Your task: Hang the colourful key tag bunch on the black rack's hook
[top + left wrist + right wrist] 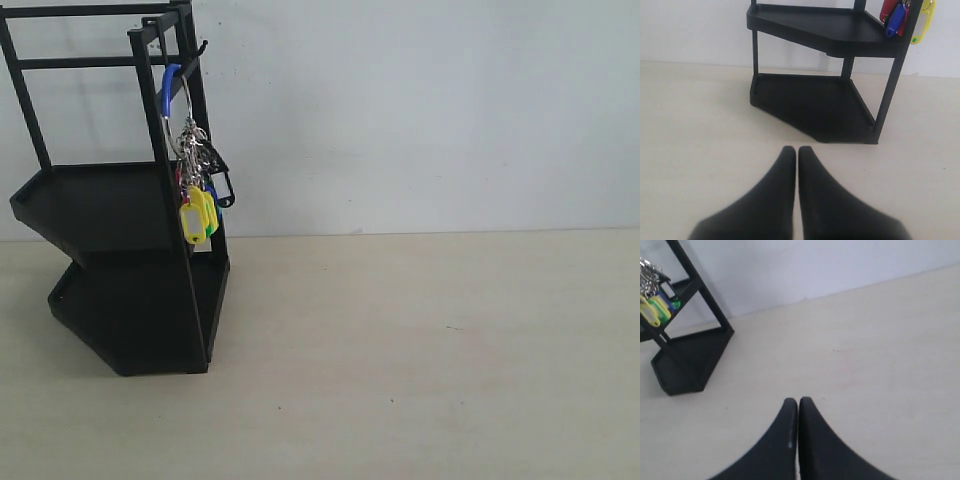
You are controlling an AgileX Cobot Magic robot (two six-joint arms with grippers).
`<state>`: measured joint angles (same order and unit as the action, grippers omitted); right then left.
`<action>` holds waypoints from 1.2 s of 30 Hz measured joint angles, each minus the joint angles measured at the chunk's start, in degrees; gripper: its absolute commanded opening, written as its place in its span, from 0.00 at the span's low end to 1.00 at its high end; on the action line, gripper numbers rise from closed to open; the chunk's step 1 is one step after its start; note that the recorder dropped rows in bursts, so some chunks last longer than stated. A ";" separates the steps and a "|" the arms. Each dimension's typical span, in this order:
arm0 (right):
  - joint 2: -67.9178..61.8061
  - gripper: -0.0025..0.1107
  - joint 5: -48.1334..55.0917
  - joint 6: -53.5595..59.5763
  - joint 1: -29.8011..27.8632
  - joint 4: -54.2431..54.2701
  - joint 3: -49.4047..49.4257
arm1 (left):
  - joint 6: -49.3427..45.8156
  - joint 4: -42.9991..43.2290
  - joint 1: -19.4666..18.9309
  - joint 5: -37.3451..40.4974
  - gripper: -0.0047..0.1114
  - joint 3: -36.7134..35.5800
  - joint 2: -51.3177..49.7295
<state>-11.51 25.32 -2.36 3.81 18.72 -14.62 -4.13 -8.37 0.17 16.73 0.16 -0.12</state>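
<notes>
- Nearest the lens in the left wrist view, the left gripper (797, 150) has its two dark fingers pressed together with nothing between them. It is held high over the pale table (700, 125), well apart from the rack, a resting pose with no work in hand.
- The right gripper (798, 401) matches it in its own view: fingers closed tip to tip, holding nothing, bare tabletop ahead. Neither arm appears in the exterior view.
- The lower and right parts of the exterior frame show only the light wooden table, with nothing lying on it.
- At the left of that frame stands the black rack (130, 310), its two angular trays stacked between thin uprights.
- The colourful key tag bunch (198, 215) hangs off the rack's right-hand upright at upper left of centre. Its big blue loop (170, 85) rises to the frame near the hook (203, 46), and the yellow tags dangle freely beside the upper tray, clear of the table.
- Whether the loop sits on the hook itself or on a neighbouring bar is too fine to tell here. The free hang and the withdrawn arms suggest the hanging is done.
- A plain white wall (450, 100) closes the scene behind.
</notes>
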 measured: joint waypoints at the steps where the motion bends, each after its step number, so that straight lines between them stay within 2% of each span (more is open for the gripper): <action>1: 2.14 0.02 -0.61 0.00 -0.74 0.03 1.05 | 0.00 0.00 0.00 0.00 0.08 0.00 0.00; 6: 7.44 0.02 -3.78 1.07 -2.30 0.04 4.00 | 0.00 0.00 0.00 0.00 0.08 0.00 0.00; 13: 7.78 0.02 -9.60 1.44 -2.43 -0.48 4.51 | 0.00 0.00 0.00 0.00 0.08 0.00 0.00; 16: 7.78 0.02 -9.74 -2.30 -2.43 -0.96 4.61 | 0.00 0.00 0.00 0.00 0.08 0.00 0.00; 25: 7.81 0.02 -21.35 -14.48 -2.43 -19.82 13.64 | 0.00 0.00 0.00 0.00 0.08 0.00 0.00; 30: 7.81 0.02 -21.30 -15.01 -2.43 -21.32 14.34 | 0.00 0.00 0.00 0.00 0.08 0.00 0.00; 36: 7.81 0.02 -16.60 -14.15 -2.43 -21.46 14.34 | 0.00 0.00 0.00 0.00 0.08 0.00 0.00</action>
<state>-3.70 8.72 -16.51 1.38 -2.75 -0.28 -4.13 -8.37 0.17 16.73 0.16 -0.12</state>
